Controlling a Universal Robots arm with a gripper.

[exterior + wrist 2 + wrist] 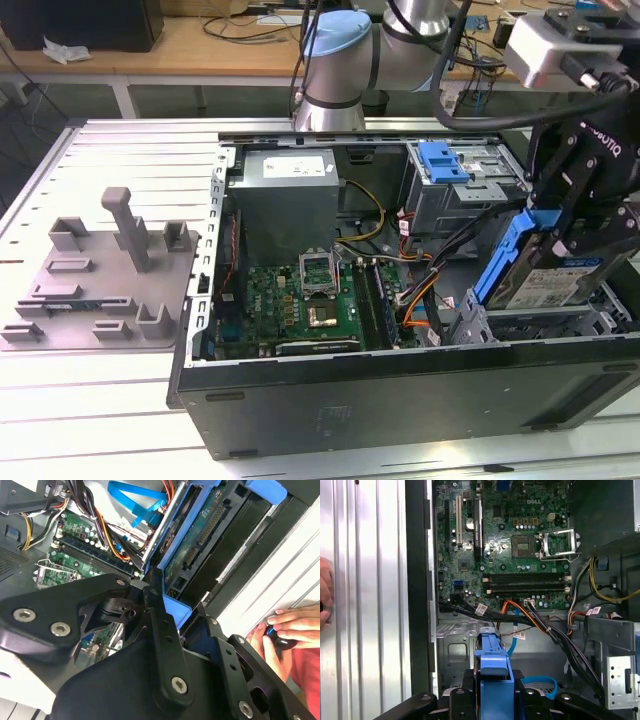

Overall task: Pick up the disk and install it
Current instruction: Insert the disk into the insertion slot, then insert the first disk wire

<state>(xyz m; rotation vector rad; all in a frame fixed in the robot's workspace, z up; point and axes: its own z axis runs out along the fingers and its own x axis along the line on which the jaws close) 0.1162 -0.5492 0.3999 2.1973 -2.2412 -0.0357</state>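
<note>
The disk (548,282) is a silver drive with a white-and-blue label in a blue carrier frame. It hangs tilted on edge above the metal drive bay (530,326) at the exterior view's right end of the open computer case (400,395). My gripper (578,235) is shut on its upper edge. The second wrist view shows the disk's green circuit side (196,536) and blue frame, with the gripper (167,612) clamped on it. In the first wrist view the carrier's blue end (492,662) sticks out between the fingers of my gripper (493,697).
Inside the case lie the motherboard (300,300), a grey power-supply box (290,195), cable bundles (400,265) and a small blue bracket (443,160). A grey fixture plate (100,275) sits on the table at the exterior view's left. A person's hand (290,630) rests beside the case.
</note>
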